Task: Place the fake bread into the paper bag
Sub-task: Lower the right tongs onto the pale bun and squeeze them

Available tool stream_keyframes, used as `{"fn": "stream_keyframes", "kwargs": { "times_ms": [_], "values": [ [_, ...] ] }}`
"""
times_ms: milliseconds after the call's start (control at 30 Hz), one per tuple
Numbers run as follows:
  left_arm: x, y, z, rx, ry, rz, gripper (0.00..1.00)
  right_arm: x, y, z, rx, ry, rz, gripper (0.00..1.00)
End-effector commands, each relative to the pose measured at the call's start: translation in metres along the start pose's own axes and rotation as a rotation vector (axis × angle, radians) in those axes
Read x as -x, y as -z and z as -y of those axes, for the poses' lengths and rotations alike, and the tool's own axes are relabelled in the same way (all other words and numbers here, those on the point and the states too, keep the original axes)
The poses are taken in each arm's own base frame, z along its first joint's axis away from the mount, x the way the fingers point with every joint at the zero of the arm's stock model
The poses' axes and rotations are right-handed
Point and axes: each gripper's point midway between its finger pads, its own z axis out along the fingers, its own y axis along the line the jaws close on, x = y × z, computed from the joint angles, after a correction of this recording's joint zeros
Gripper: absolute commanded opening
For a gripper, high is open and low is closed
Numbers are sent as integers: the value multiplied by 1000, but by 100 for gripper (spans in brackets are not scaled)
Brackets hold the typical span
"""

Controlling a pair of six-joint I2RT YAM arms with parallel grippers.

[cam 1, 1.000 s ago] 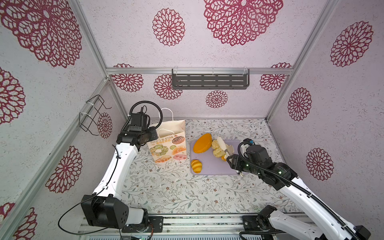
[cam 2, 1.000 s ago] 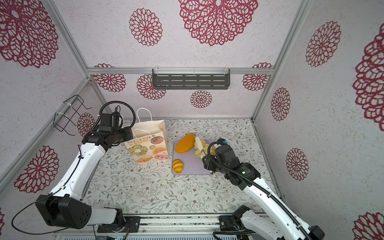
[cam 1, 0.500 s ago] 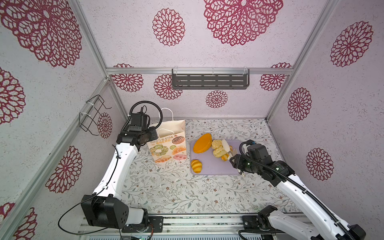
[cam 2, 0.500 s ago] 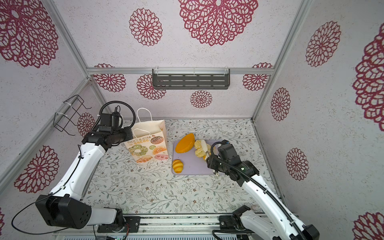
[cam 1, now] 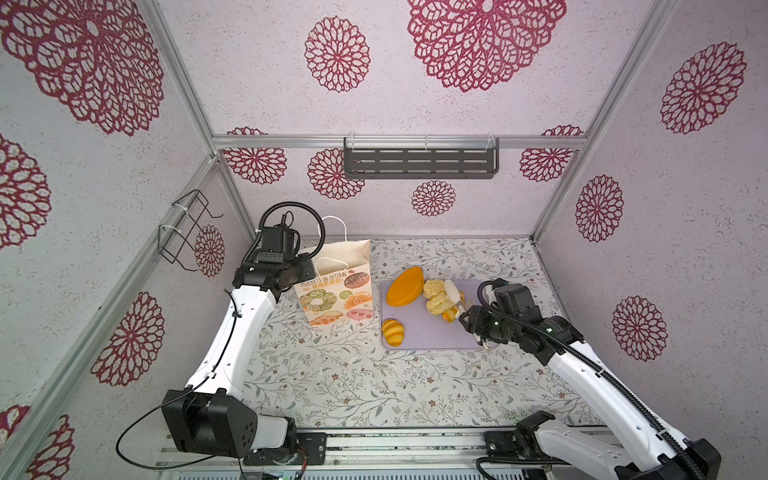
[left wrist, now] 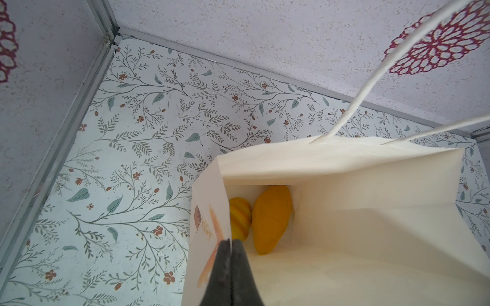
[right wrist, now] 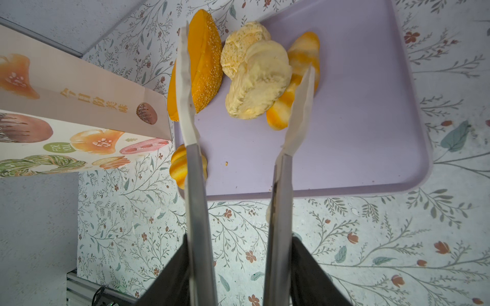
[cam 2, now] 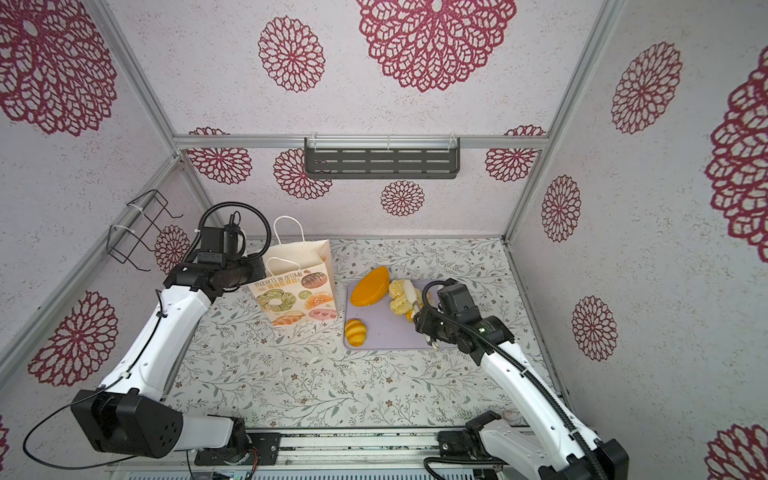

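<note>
- Pinching the paper bag [left wrist: 371,172] rim tight with the left gripper [left wrist: 231,242] — could slip, letting the mouth fold.
- Straddling fake bread [right wrist: 259,82] on the lilac tray [right wrist: 358,119], right gripper [right wrist: 246,50] parted, empty — might shove neighbours off.

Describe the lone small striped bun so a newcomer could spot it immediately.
Start at the lilac tray right of the paper bag. The small striped bun lies at its front left corner. Unlike the other loaves, huddled at the far edge, it lies alone.
</note>
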Motion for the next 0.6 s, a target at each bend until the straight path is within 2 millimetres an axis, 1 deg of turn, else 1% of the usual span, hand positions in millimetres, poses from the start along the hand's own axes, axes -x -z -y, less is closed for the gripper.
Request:
{"fn": "stream_keyframes", "kwargs": {
  "times_ms": [0,200,367,567],
  "values": [
    [9,5,0,-7,2,41,0,9,-2,-6,34,21,23,55],
    [9,5,0,-5,1,43,0,9,-13,-1,28,23,1,55],
    [9,4,0,-5,1,38,0,6,-25,1,38,18,-25,55],
    [7,2,0,-4,1,31,0,11,-32,-4,64,18,-23,54]
  ]
}}
